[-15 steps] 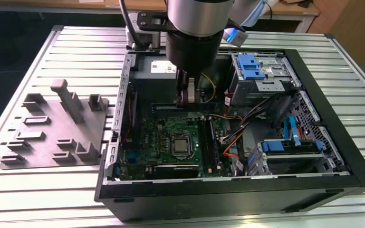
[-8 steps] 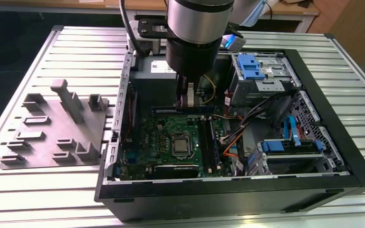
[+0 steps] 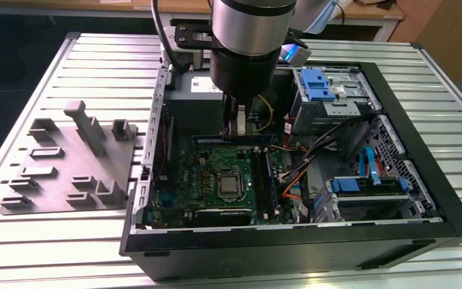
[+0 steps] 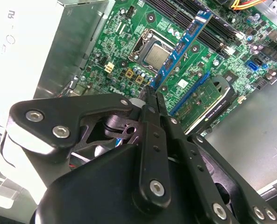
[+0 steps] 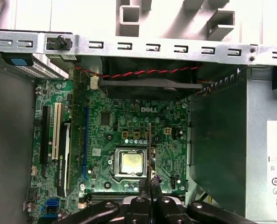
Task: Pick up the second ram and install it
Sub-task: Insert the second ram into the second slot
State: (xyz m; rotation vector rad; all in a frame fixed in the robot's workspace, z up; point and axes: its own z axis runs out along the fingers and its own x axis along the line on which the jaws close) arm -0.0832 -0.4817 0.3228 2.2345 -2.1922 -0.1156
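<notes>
The second ram [image 3: 213,138] is a thin blue-green stick held level above the green motherboard [image 3: 215,174], near the back of the open computer case. My gripper [image 3: 240,135] is shut on its middle, hanging straight down from the arm. In the second wrist view the second ram [image 4: 182,44] juts out from the closed fingertips of the gripper [image 4: 152,92] over the processor socket [image 4: 155,55]. The first wrist view has the second ram [image 5: 150,144] edge-on, as a thin line above the gripper [image 5: 151,185]. Long black memory slots [image 3: 264,177] lie beside the socket [image 3: 229,184].
The black case wall [image 3: 295,241] rings the work area. A power supply [image 5: 269,154], drive cages with blue clips [image 3: 315,84], orange and black cables [image 3: 295,174] and a graphics card [image 4: 208,100] crowd the inside. A grey holder plate [image 3: 70,162] lies on the table at the exterior view's left.
</notes>
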